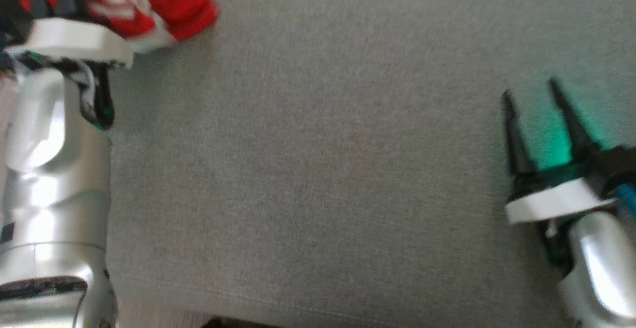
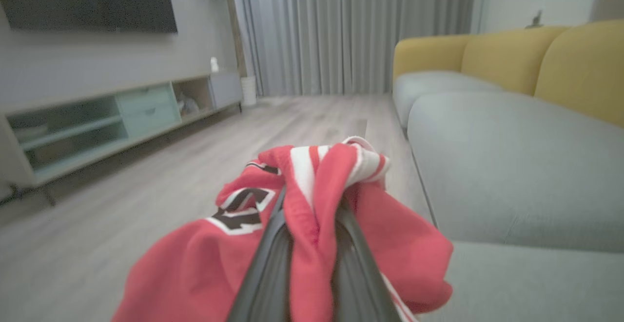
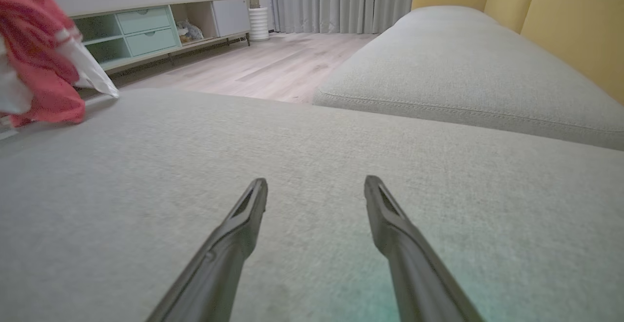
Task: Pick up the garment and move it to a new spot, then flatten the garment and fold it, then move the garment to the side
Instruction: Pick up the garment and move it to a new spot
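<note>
The left gripper (image 2: 312,212) is pinched on the garment (image 2: 195,263), a red jersey with white stripes and a black-and-white number. A fold of the cloth is caught between its two dark fingers, and the rest bunches and droops around them. In the head view the jersey sits at the upper left, at the left edge of the grey seat cushion (image 1: 318,169), above the pale left forearm (image 1: 49,169). Whether its lower folds touch the cushion cannot be told. The right gripper (image 3: 316,182) is well apart from the jersey, low over the bare cushion on the right side. Its fingers are spread wide with nothing between them, and a green glow lies on the fabric beneath. Beyond are yellow backrests (image 2: 507,53), a wooden floor (image 2: 146,180), a low cabinet (image 2: 122,112) and grey curtains (image 2: 360,29).
</note>
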Motion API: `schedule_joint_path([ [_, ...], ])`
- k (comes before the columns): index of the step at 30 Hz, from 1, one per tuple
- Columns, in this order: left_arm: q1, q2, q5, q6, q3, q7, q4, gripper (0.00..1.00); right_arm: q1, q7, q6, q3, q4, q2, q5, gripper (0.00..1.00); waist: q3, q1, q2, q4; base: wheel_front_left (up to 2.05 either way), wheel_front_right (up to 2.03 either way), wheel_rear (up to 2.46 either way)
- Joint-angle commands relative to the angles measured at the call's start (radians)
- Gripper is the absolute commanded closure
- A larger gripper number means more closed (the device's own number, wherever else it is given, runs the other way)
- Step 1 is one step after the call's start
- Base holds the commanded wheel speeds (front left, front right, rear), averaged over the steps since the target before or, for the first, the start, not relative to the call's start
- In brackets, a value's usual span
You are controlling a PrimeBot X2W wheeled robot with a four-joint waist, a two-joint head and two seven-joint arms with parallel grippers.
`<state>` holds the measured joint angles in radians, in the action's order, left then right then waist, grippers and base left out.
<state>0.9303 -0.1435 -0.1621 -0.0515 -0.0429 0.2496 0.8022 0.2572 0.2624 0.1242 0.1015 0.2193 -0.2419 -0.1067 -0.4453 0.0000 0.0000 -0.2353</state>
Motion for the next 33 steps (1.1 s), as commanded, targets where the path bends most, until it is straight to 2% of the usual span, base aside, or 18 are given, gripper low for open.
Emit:
schedule_joint_path([
  [1,-0.033,-0.053,0.028,0.001,-0.003,0.012,-0.113,1.0,-0.032,-0.001,0.007,0.034,-0.016,0.024,-0.009,0.0,0.13,0.0,0.0,0.044,0.0,0.0,0.0],
  [6,-0.082,-0.052,0.082,-0.026,0.051,0.012,-0.316,1.0,-0.086,-0.001,0.007,0.055,-0.004,0.089,-0.023,0.0,0.299,0.0,0.0,0.129,0.0,0.0,0.0],
  [10,-0.088,-0.031,0.067,-0.061,0.124,0.005,-0.378,1.0,-0.136,-0.001,0.007,0.049,-0.023,0.12,-0.034,0.0,0.398,0.0,0.0,0.209,0.0,0.0,0.0],
  [13,-0.081,-0.01,0.043,-0.073,0.202,-0.039,-0.421,1.0,-0.169,-0.001,0.007,0.038,-0.04,0.139,-0.041,0.0,0.431,0.0,0.0,0.266,0.0,0.0,0.0],
  [18,-0.083,0.019,-0.009,-0.078,0.328,-0.093,-0.455,1.0,-0.185,-0.001,0.007,0.047,-0.051,0.158,-0.04,0.0,0.417,0.0,0.0,0.348,0.0,0.0,0.0],
  [24,-0.169,0.058,-0.041,-0.079,0.531,-0.097,-0.38,1.0,-0.163,-0.001,0.007,0.049,-0.07,0.178,-0.045,0.0,0.321,0.0,0.0,0.43,0.0,0.0,0.0],
  [27,-0.203,0.073,-0.006,-0.064,0.595,-0.065,-0.253,1.0,-0.136,-0.001,0.007,0.058,-0.08,0.185,-0.051,0.0,0.25,0.0,0.0,0.462,0.0,0.0,0.0],
  [32,-0.238,0.091,-0.034,-0.056,0.651,-0.004,-0.051,1.0,-0.091,-0.001,0.007,0.1,-0.07,0.19,-0.079,0.0,0.171,0.0,0.0,0.499,0.0,0.0,0.0],
  [33,-0.246,0.092,-0.035,-0.054,0.669,0.003,-0.034,0.8,-0.086,-0.001,0.007,0.102,-0.068,0.191,-0.08,0.0,0.168,0.0,0.0,0.5,0.0,0.0,0.0],
])
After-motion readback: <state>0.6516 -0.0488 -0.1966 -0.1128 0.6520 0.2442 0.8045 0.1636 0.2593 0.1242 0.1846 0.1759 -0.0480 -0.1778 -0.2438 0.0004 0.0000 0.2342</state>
